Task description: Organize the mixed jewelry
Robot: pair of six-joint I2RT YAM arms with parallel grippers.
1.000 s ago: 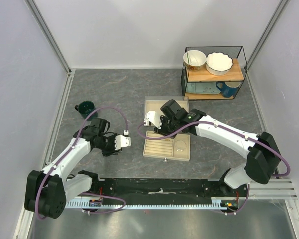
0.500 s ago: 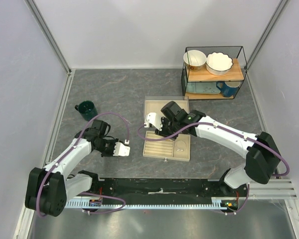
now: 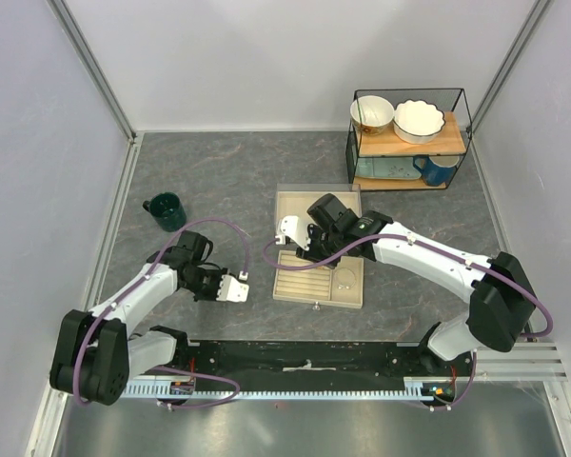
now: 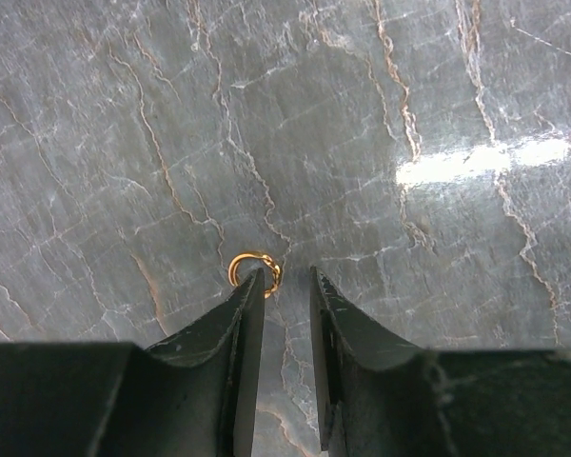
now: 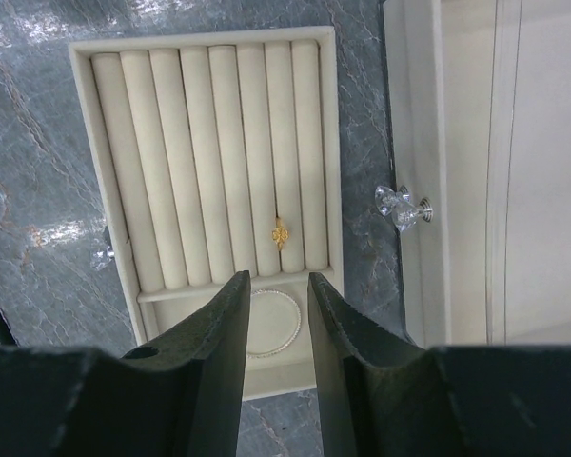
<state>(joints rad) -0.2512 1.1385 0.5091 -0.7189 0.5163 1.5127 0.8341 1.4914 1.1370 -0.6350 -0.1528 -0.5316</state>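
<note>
The left gripper (image 4: 285,286) stands narrowly open and empty, with a small gold wire ring (image 4: 255,271) lying on the grey marbled table (image 4: 409,114) at its left fingertip. The right gripper (image 5: 276,286), also narrowly parted and empty, hangs over a beige slotted tray (image 5: 81,143). A tiny gold-brown ring (image 5: 280,231) sits between two rolls beyond its tips, and a thin silvery wire hoop (image 5: 274,324) shows through its gap.
</note>
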